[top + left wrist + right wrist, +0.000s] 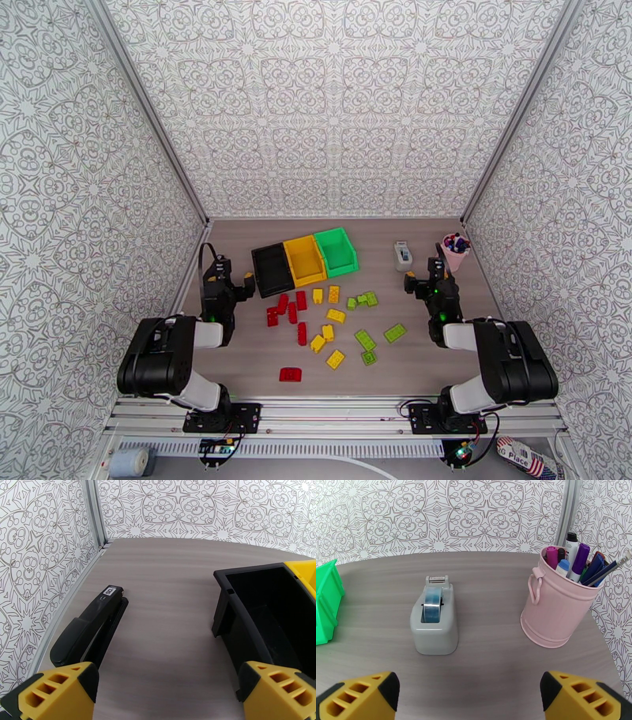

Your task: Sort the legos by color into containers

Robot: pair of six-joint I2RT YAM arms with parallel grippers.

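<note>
While both arms sit folded low at the near corners of the bench (426, 359), each claw is spread wide with nothing between its yellow-tipped fingers. The left claw (166, 699) points at bare wood. Just ahead on its left lies a black stapler (89, 632), close along the side wall; on its right rises the corner of the black bin (268, 626), the yellow bin (304, 569) joined behind it.

The right claw (470, 699) faces a grey tape dispenser (433, 618) straight ahead – and, to the right, a pink cup (553, 610) stuffed with pens (580, 561), standing near the corner post. The end of the green bin (326, 602) pokes in at far left.

From above, the containers (294, 267) form one slanted row at the back middle of the bench, black, then yellow, then green, and all three look empty. The legos (336, 316) lie scattered on the open wood in front of them, between the two arms: red ones (301, 300) on the left, yellow in the middle, green ones (365, 340) on the right. One red brick (291, 374) sits apart, nearest the rail. Neither claw touches a brick – stapler, dispenser and cup all stand off to the sides, clear of the pile.
</note>
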